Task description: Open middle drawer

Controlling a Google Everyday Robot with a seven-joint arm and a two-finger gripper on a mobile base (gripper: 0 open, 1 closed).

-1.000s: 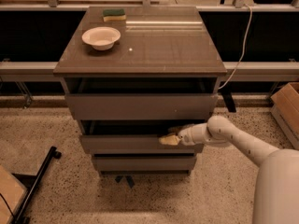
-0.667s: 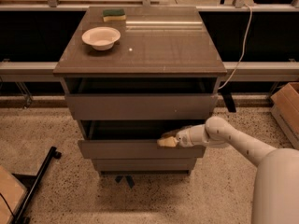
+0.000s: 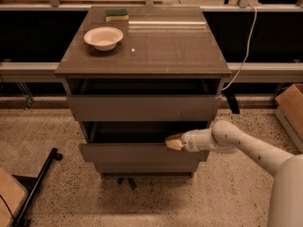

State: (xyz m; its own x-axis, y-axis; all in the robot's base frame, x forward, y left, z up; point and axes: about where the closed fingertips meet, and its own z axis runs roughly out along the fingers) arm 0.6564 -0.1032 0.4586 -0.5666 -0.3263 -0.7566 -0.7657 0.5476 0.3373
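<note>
The middle drawer (image 3: 128, 153) is a grey-brown, handleless drawer, second of three in the cabinet. It stands pulled out a little, with its dark inner tray showing above the flat front. My gripper (image 3: 173, 142) comes in from the right on a white arm and sits at the top edge of the drawer front, right of its middle. The top drawer (image 3: 142, 108) above it is also slightly out. The lowest drawer (image 3: 147, 167) shows only as a narrow strip below.
A white bowl (image 3: 103, 37) and a green-yellow sponge (image 3: 116, 15) lie on the cabinet top (image 3: 161, 46). A black stand's leg (image 3: 40, 183) lies on the floor at left. A cardboard box (image 3: 291, 110) stands at right. A white cable (image 3: 244, 56) hangs at the cabinet's right.
The middle drawer has slid further out towards the camera with my gripper at its top edge; the dark gap above its front has widened.
</note>
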